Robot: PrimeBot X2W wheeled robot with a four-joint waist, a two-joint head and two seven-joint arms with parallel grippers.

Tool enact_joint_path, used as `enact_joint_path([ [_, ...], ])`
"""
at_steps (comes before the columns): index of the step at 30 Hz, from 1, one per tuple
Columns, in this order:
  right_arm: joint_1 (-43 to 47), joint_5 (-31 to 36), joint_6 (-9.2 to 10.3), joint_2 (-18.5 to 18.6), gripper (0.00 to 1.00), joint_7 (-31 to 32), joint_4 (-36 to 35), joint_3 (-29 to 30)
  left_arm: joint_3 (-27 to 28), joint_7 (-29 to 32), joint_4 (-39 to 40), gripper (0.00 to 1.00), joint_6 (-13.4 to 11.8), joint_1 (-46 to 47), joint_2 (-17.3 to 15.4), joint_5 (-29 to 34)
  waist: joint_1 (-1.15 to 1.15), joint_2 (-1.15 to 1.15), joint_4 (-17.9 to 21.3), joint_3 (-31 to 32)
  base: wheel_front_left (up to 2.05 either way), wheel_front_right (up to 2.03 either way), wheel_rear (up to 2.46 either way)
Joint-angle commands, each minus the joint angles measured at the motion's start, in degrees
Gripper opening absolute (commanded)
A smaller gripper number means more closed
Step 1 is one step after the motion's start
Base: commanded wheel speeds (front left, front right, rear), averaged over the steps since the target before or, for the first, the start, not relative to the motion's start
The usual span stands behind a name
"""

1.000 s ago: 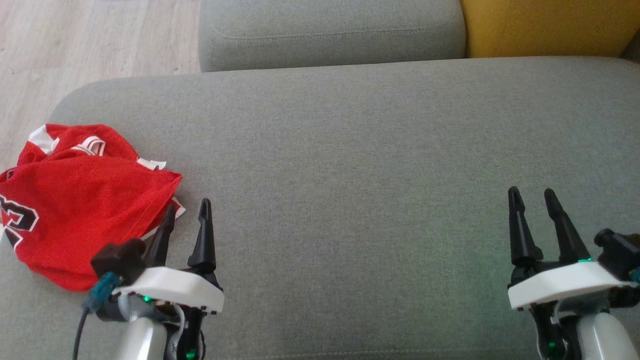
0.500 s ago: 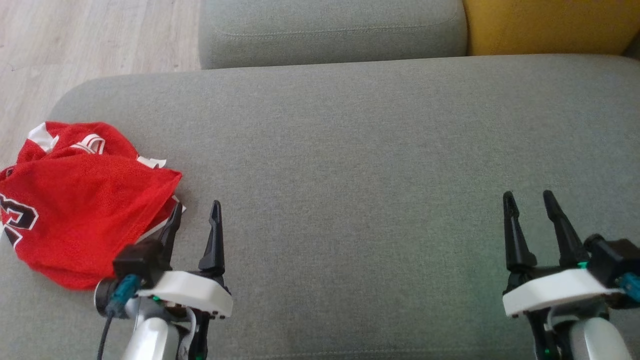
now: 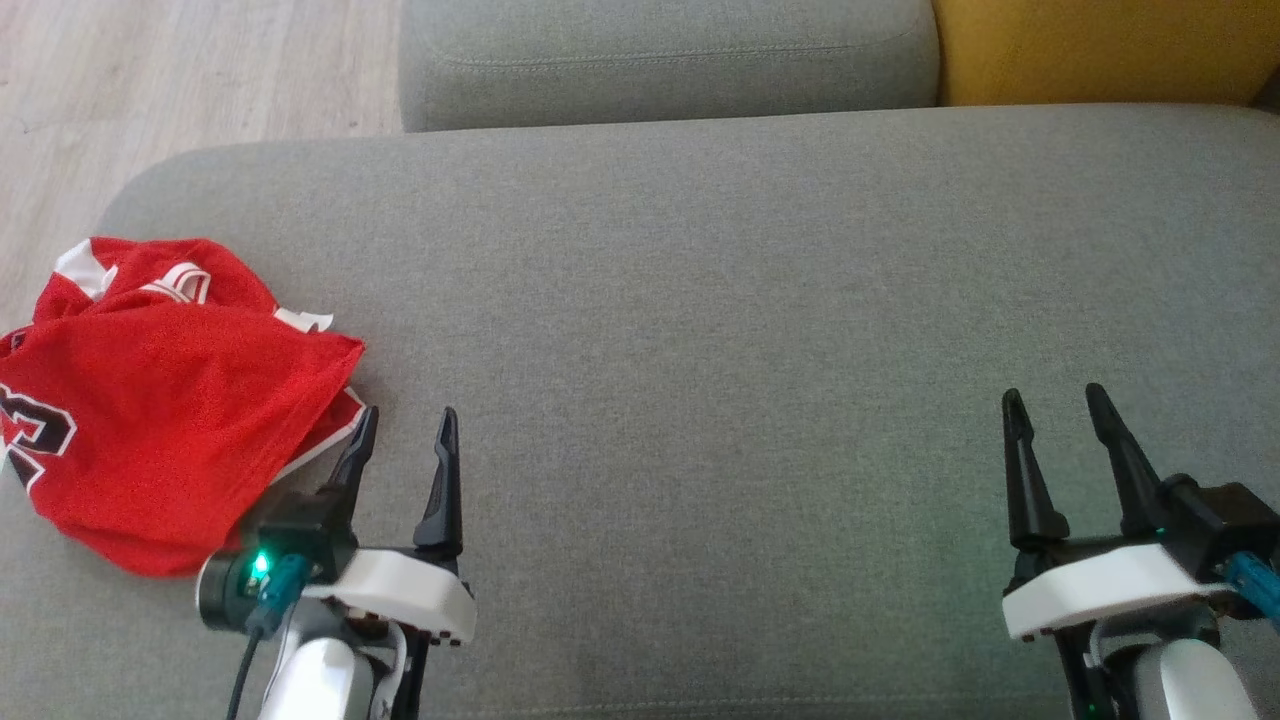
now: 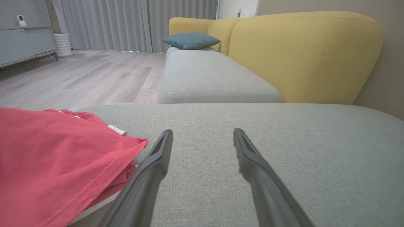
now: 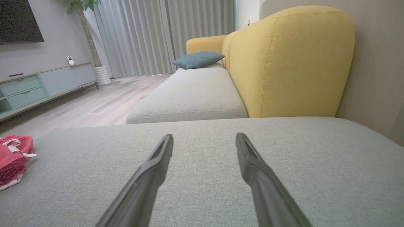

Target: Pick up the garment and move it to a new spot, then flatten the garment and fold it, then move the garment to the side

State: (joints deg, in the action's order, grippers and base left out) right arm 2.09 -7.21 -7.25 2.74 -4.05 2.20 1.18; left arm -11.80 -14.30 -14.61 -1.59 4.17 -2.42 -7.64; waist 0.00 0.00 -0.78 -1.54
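Observation:
The garment (image 3: pixel 150 400) is a red jersey with white trim and a dark number, lying bunched at the left end of the grey cushion (image 3: pixel 720 300). It also shows as red cloth (image 4: pixel 53 164) at the left of the left wrist view and as a small red heap (image 5: pixel 12 157) at the far left of the right wrist view. My left gripper (image 3: pixel 405 425) stands open just right of the garment's near corner, with nothing between its fingers. My right gripper (image 3: pixel 1055 405) is open over bare cushion far to the right.
A second grey seat cushion (image 3: pixel 660 55) lies beyond, with a yellow backrest (image 3: pixel 1100 45) at the top right. Wooden floor (image 3: pixel 180 80) lies past the cushion's left edge. A teal pillow (image 4: pixel 191 40) rests far back, and a low cabinet (image 5: pixel 38 85) stands across the room.
My left gripper has drawn a little to the right, away from the garment's corner. The right gripper has shifted slightly. The garment lies as before.

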Motion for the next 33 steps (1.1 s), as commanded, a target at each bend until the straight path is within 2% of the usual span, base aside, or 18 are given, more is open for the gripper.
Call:
enact_joint_path([
  [1, -1.11, -0.21, -0.24, 0.24, 1.00, -0.60, -2.08, -0.94, 1.96, -0.70, 1.69, 1.00, -0.44, 3.36, -0.66, 0.01, 0.00, 0.00, 0.00, -0.03, 0.00, 0.00, 0.00],
  [20, -1.28, -0.84, -0.24, 0.15, 1.00, -0.57, -2.03, -0.60, 2.42, -0.70, 1.50, 1.00, -1.19, 3.66, -0.60, -0.80, 0.00, 0.00, -1.75, -0.35, 0.00, 0.00, 0.00],
  [26, -1.60, -0.59, -0.24, 0.14, 1.00, -0.15, -2.86, -1.38, 2.63, -0.70, 1.62, 1.00, -1.48, 4.08, -0.58, -0.82, 0.00, 0.00, -4.58, -0.78, 0.00, 0.00, 0.00],
  [33, -1.98, -0.30, -0.24, 0.14, 1.00, 0.44, -4.24, -2.24, 3.24, -0.70, 1.97, 1.00, -1.81, 4.45, -0.60, -1.03, 0.00, 0.00, -10.35, -1.31, 0.00, 0.00, 0.00],
])
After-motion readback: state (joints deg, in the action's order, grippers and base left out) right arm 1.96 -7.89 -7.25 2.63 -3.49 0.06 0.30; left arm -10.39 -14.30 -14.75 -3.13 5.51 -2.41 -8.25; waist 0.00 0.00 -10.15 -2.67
